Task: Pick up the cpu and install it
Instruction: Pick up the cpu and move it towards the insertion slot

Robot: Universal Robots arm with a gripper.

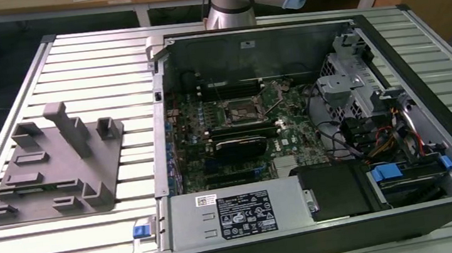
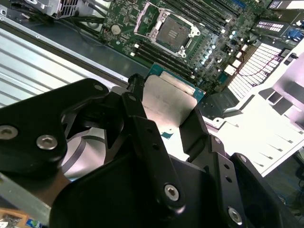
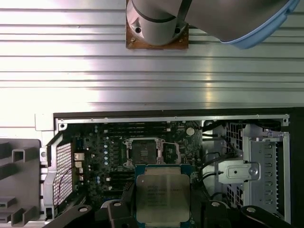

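Tool clamps cpu high above the motherboard

My claw grips the chip by two opposite edges, above the circuit board; its open socket lies ahead, at twelve o'clock.

We see the cpu silvery-grey on top, green at its rim; the gripper is black; the circuit board dark green; the table striped with pale silver ribs; the fixture plate plain grey.
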